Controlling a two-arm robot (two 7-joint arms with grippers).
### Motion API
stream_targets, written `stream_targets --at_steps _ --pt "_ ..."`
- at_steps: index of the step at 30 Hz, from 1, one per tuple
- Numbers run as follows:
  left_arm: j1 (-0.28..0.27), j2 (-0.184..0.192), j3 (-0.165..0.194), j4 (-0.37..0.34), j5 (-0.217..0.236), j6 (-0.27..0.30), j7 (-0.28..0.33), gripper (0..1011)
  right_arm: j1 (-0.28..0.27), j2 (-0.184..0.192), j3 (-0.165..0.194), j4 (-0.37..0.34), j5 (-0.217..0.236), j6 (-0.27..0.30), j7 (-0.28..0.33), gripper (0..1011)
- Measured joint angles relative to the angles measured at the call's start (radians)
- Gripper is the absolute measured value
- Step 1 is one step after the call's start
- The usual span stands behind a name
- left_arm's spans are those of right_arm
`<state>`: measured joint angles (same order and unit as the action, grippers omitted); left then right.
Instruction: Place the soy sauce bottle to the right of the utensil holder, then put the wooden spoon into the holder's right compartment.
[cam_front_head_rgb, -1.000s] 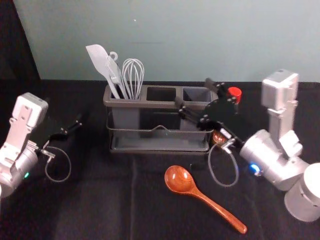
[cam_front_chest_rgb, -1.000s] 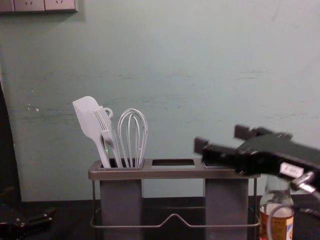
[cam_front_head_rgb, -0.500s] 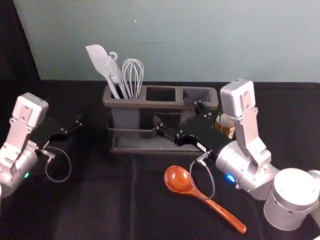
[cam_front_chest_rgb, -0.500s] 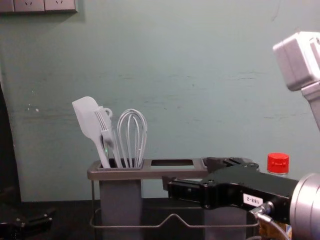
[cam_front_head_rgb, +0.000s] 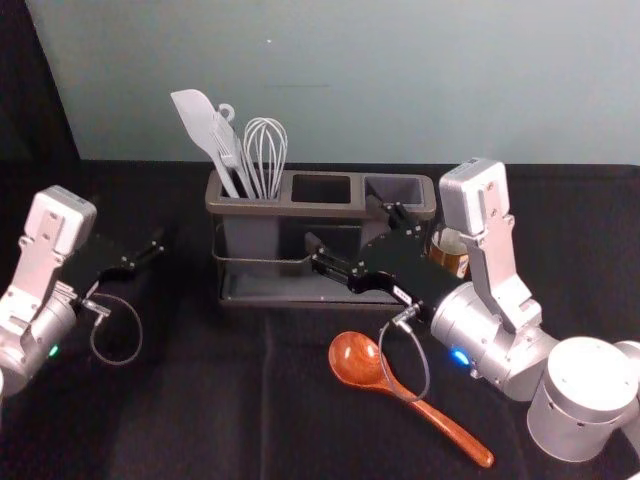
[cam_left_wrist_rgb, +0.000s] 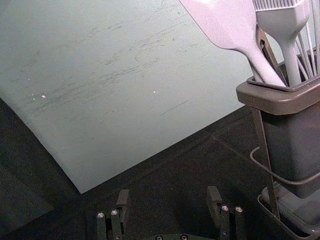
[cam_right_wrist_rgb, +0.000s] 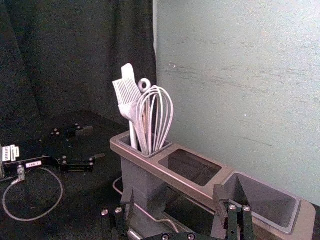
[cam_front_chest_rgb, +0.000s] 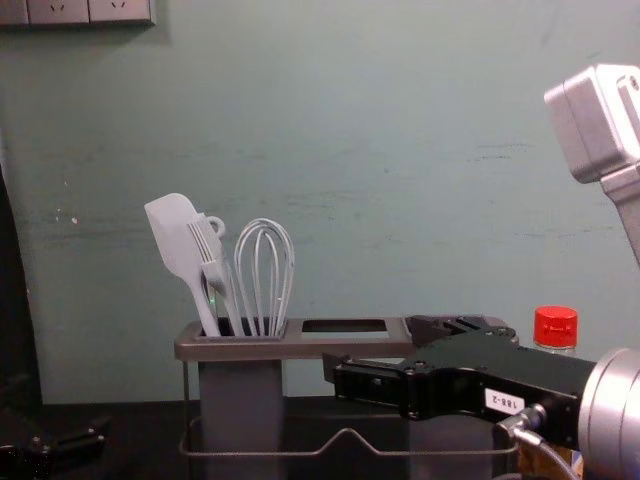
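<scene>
My right gripper (cam_front_head_rgb: 343, 219) is open in front of the holder's right half, its fingers empty in the right wrist view, where the gripper (cam_right_wrist_rgb: 173, 194) faces the holder (cam_right_wrist_rgb: 192, 198). The soy sauce bottle (cam_front_head_rgb: 449, 252) stands just right of the utensil holder (cam_front_head_rgb: 320, 209), partly hidden by the right arm; its red cap (cam_front_chest_rgb: 555, 326) shows in the chest view. The wooden spoon (cam_front_head_rgb: 440, 418) lies on the table before the holder, bowl toward it, the arm's cable crossing its handle. Parked at the left, my left gripper (cam_front_head_rgb: 140, 243) is open; the left wrist view shows this gripper (cam_left_wrist_rgb: 168, 195) empty.
A white spatula (cam_front_head_rgb: 204, 125), a brush and a whisk (cam_front_head_rgb: 266, 155) stand in the holder's left compartment. The middle compartment (cam_front_head_rgb: 322, 189) and right compartment (cam_front_head_rgb: 397, 189) have no utensils in them. A wall rises behind the table.
Over the last second my right gripper has moved left and nearer the body, from over the holder's right end to its front. The bottle, spoon and left arm have stayed where they were.
</scene>
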<state>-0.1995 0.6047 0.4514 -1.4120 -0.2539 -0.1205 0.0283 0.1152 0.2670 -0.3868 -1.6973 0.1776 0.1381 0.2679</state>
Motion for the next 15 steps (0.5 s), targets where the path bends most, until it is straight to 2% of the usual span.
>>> stream_targets --at_steps 5,10,15 --pt "0.000 0.000 0.000 0.000 0.000 0.000 0.000 1000 -0.002 -0.001 0.004 0.000 0.000 -0.005 0.001 1002" --pt "0.000 0.000 0.000 0.000 0.000 0.000 0.000 1000 -0.018 0.002 0.022 -0.018 0.000 -0.040 0.004 1000" --pt "0.000 0.000 0.000 0.000 0.000 0.000 0.000 1000 -0.037 0.014 0.021 -0.069 -0.035 -0.053 -0.003 1002"
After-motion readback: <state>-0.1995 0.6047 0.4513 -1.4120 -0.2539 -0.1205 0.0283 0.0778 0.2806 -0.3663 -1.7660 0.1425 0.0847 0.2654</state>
